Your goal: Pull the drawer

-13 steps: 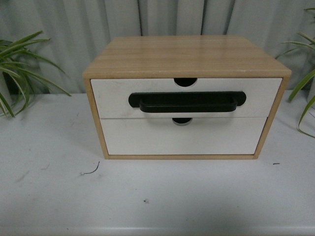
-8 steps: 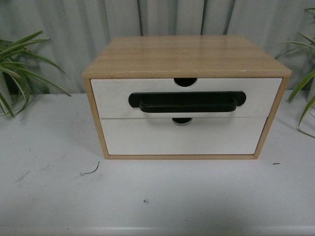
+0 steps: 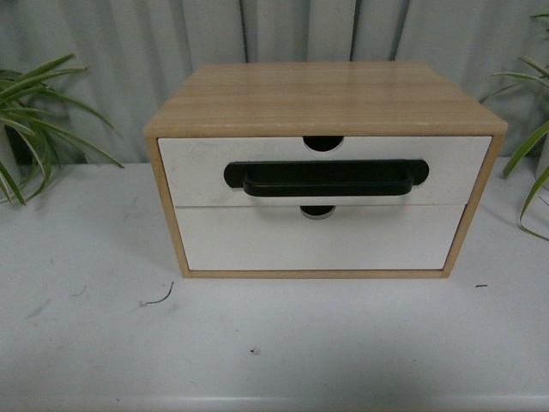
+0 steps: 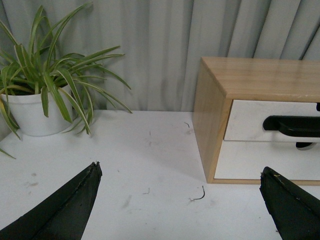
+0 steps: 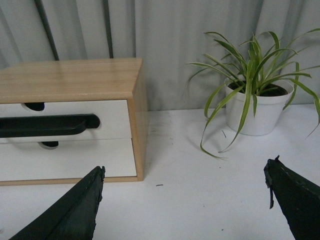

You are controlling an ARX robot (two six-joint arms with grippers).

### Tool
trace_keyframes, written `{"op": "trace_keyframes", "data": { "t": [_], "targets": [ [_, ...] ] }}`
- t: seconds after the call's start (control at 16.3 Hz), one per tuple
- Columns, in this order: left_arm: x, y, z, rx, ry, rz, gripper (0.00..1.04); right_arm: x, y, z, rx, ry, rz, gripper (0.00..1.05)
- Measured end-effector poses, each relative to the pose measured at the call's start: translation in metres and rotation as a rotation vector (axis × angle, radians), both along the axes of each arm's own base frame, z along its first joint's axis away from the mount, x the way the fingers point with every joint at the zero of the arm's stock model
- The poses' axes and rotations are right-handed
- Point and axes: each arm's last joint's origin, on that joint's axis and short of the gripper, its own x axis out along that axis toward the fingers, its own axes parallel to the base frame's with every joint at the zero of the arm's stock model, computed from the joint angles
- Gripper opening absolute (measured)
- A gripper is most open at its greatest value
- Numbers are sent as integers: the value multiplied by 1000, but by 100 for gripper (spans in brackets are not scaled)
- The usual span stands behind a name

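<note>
The left black pincer [image 4: 180, 167] and the right black pincer [image 5: 187, 165] both gape wide, holding nothing, well apart from the closed white-fronted drawer with long black bar handle [image 3: 193, 172].

Readable text: nothing's showing up, honestly.
Labels, brands, numbers, signs: not seeing any in all three views.

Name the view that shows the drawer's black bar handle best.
Front view: the whole handle shows head-on, end to end. Each wrist view catches only part of it, cut off at the picture's edge.
</note>
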Motion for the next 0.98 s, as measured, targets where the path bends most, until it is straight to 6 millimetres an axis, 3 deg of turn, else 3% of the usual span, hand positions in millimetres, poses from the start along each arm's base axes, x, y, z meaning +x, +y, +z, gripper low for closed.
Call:
{"op": "trace_keyframes", "data": {
  "t": [0.18,0.31,0.37,0.49,0.61,0.74,0.86,0.98],
  "targets": [
    [0,0,-1,-9,23,13,98,0,0,-1,5,10,-1,98],
    [7,-7,3,-125,230,213,98,11,0,0,78,81,-7,98],
    [11,-6,6,-163,216,276,98,19,1,4,83,73,1,98],
    [30,-7,21,-239,150,327,98,47,7,25,82,15,29,98],
    [61,-13,42,-262,107,255,98,95,16,50,78,-39,61,98],
    [75,-14,48,-268,103,232,98,122,20,57,71,-26,66,98],
    [83,-13,52,-269,101,226,98,134,24,59,62,-13,73,98],
    [121,-15,66,-268,103,183,98,180,40,63,22,37,102,98]
  ]
}}
